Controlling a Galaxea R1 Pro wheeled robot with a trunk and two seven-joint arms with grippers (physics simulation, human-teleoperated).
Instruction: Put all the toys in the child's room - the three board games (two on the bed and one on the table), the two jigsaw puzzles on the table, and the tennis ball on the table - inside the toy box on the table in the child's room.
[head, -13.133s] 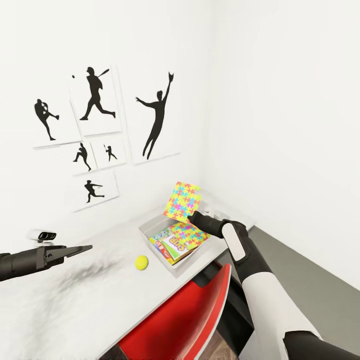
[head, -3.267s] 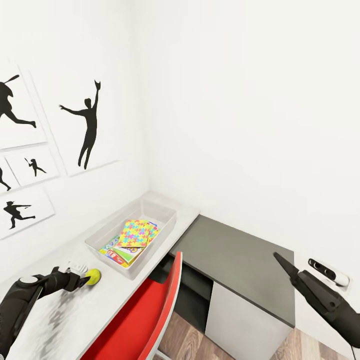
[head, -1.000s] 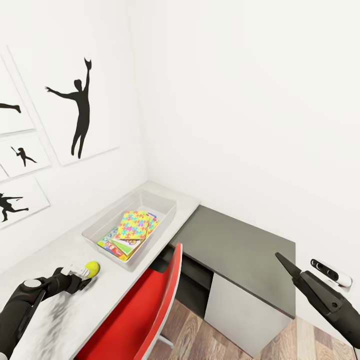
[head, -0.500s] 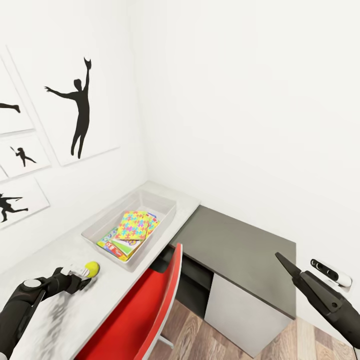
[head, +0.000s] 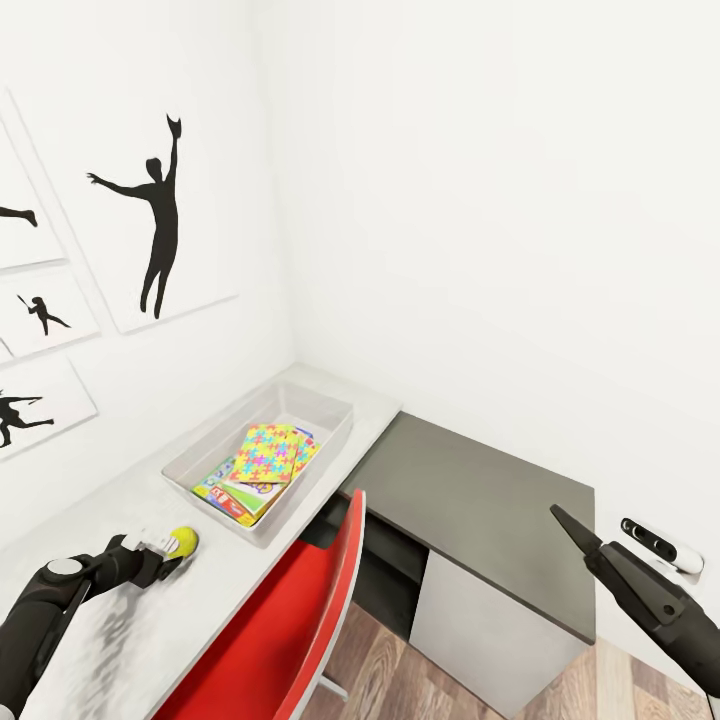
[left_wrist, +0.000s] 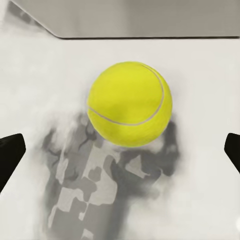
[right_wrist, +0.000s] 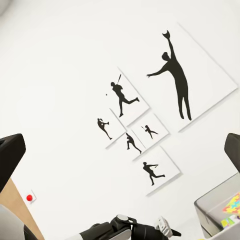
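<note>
The tennis ball (left_wrist: 130, 103) rests on the pale table (head: 240, 580), directly ahead of the left gripper (head: 172, 547) and centred between its two fingertips (left_wrist: 11, 152). In the left wrist view the fingertips stand wide apart at the two sides of the frame, with clear table surface between each tip and the ball; no contact is visible. In the head view the ball (head: 183, 541) appears at the tip of the left gripper, so the ball lies at or just inside the mouth of the opened jaws.

Beyond the ball, further along the gripper's line of approach, stands the toy box (head: 320, 470). It contains a jigsaw puzzle (head: 266, 453) lying on top of board games (head: 225, 488).

The right gripper (head: 580, 530) is held well apart from the ball, over the far end of the lower dark grey top (head: 470, 500). In the right wrist view its fingertips (right_wrist: 10, 155) are spread wide and hold nothing.
</note>
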